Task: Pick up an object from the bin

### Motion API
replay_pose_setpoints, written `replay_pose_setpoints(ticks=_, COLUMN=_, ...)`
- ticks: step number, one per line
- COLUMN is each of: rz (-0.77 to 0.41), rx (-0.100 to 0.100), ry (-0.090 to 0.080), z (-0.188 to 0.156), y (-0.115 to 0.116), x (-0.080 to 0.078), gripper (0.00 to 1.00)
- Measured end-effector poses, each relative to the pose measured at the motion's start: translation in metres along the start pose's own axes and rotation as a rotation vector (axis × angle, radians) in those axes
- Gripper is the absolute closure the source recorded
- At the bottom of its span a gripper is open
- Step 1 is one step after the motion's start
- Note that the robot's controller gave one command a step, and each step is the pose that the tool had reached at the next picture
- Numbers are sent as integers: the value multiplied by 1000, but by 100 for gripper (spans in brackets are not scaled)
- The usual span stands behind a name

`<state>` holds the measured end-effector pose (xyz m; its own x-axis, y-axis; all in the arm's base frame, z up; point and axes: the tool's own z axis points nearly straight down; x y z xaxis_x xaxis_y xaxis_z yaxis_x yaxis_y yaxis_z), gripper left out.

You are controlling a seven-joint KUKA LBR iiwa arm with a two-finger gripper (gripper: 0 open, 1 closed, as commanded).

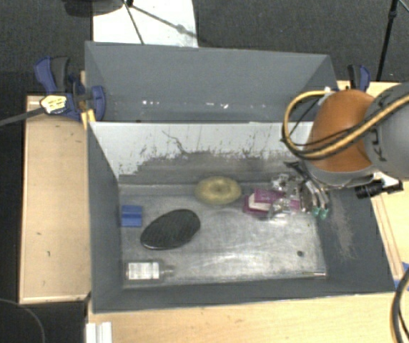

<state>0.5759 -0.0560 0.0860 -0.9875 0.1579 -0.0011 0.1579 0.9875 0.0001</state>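
My gripper (295, 196) reaches into the bin's right side, its metal fingers low near the floor. A small purple and white object (260, 203) lies right at the fingers' left side, touching or nearly touching them; whether it sits between them is unclear. A tan ring-shaped thing (218, 190) lies a little further left, near the back wall.
A black oval brush-like object (170, 229) lies left of centre. A small blue block (131, 215) sits by the left wall, and a clear little bottle (146, 270) lies in the front left corner. The arm's orange cover and cables hang over the right rim.
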Motion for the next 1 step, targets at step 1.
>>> replay_pose_setpoints(ticks=1, rz=-2, rx=0, ry=-8, z=-99, y=-19, x=-5, gripper=100)
